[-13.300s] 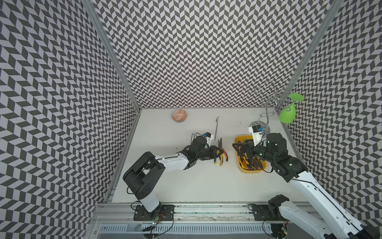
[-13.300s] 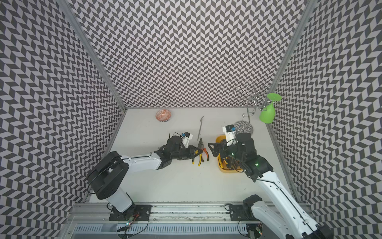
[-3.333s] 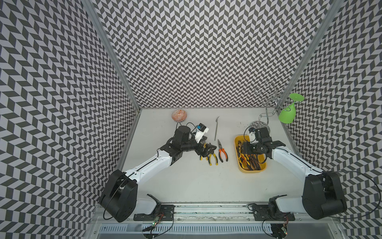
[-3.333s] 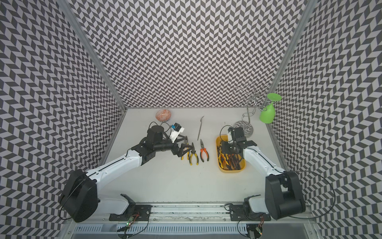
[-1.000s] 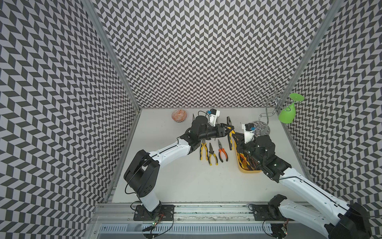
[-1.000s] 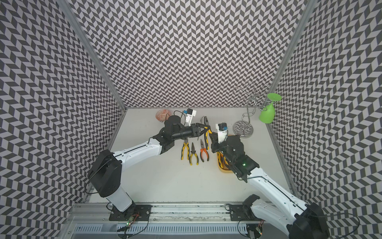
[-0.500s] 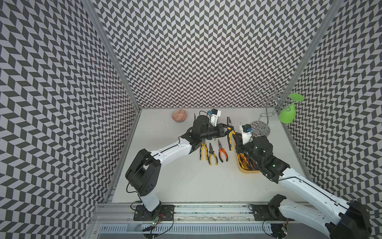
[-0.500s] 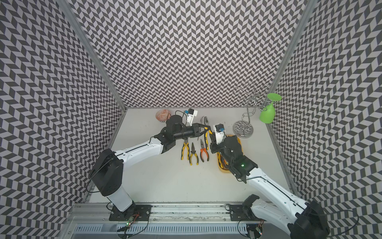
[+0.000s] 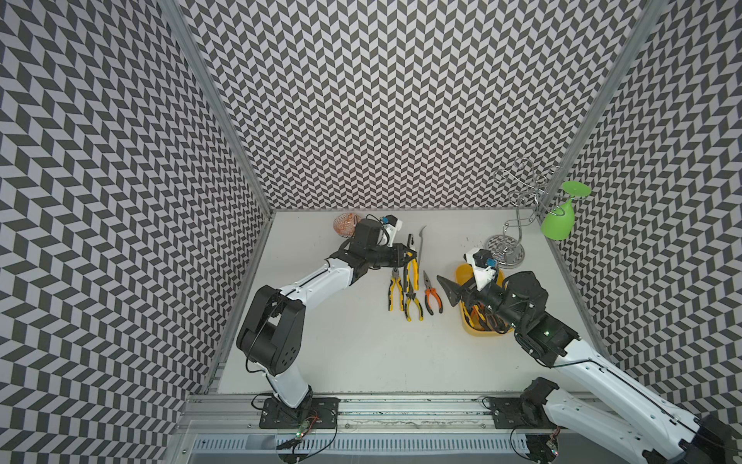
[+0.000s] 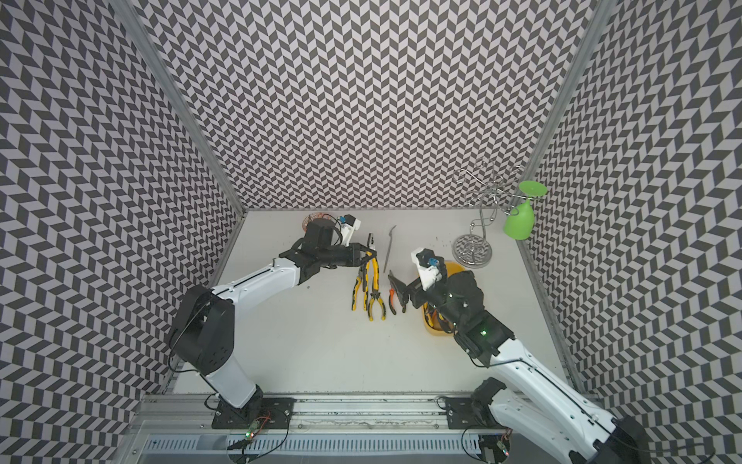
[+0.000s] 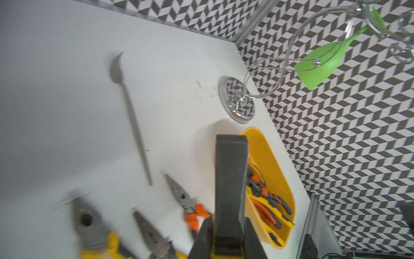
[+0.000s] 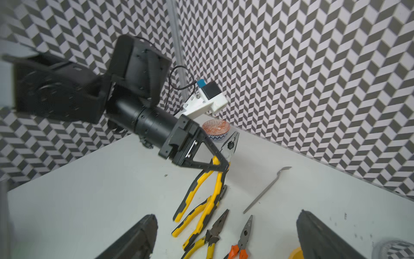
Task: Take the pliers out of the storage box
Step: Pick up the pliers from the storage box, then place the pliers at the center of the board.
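Fingers of the black left gripper (image 12: 220, 167) are pressed together on a pair of yellow-and-black-handled pliers (image 12: 216, 190) with a grey metal head, pinching it at the top of the handles, just below the pivot. The tool hangs tilted, with its head toward the back wall and its two handles splayed down toward the white tabletop (image 9: 353, 341). Whether the handle ends touch the table I cannot tell. In both top views it sits over the far end of a row of three pliers lying side by side on the table. These are a yellow-and-black pair (image 9: 395, 282), a long-nosed yellow-and-black pair (image 9: 410, 297) and a long-nosed orange-and-black pair (image 9: 429, 288).

The black right gripper (image 10: 399, 296) stands wide apart and holds nothing. Its fingers hover between the orange-handled pair and the shallow yellow plastic storage box (image 9: 467, 327), on the side of the box nearest the row. More orange-and-black and yellow-and-black pliers (image 11: 266, 201) lie inside the box, largely hidden by the right arm in the top views.

A thin grey metal utensil (image 9: 420, 245) lies just beyond the row. A small orange patterned bowl (image 9: 344, 225) sits by the back wall behind the left wrist. A chrome wire stand (image 9: 506, 251) with a green plastic glass (image 9: 558, 223) hanging upside down stands behind the box.
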Robot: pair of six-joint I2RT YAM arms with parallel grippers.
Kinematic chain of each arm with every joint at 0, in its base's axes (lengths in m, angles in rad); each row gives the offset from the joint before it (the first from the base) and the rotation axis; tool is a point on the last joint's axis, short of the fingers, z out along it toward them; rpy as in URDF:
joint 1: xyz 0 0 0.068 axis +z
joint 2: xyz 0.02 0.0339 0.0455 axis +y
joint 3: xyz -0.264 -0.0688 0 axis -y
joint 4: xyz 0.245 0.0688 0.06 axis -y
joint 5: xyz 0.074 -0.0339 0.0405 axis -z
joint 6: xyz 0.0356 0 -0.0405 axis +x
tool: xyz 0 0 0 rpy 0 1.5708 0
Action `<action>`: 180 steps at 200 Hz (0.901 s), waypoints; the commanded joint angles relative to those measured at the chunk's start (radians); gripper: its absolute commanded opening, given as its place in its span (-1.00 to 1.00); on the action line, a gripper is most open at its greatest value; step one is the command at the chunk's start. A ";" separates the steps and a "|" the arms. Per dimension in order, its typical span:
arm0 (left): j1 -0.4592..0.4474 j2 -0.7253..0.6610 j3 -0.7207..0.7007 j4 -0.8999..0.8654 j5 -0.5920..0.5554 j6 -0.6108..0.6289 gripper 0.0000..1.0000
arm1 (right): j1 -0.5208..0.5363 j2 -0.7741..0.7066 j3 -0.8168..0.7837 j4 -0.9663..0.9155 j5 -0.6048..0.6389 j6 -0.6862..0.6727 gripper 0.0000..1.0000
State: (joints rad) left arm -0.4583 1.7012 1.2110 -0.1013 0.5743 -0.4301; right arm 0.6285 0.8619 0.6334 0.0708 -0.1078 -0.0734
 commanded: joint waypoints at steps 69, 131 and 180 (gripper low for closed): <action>0.290 0.053 -0.054 -0.269 0.326 0.324 -1.00 | 0.086 0.193 0.053 0.096 -0.370 -0.119 0.99; 0.292 0.193 -0.063 -0.165 0.350 0.199 -1.00 | 0.086 0.253 0.083 0.035 -0.342 -0.155 0.99; 0.293 0.247 -0.080 -0.115 0.329 0.161 -1.00 | 0.086 0.269 0.097 -0.055 -0.312 -0.177 0.99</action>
State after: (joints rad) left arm -0.1631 1.9469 1.1351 -0.2958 0.8600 -0.2417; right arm 0.7105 1.1320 0.7116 0.0364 -0.4381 -0.2295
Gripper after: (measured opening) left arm 0.208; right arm 0.994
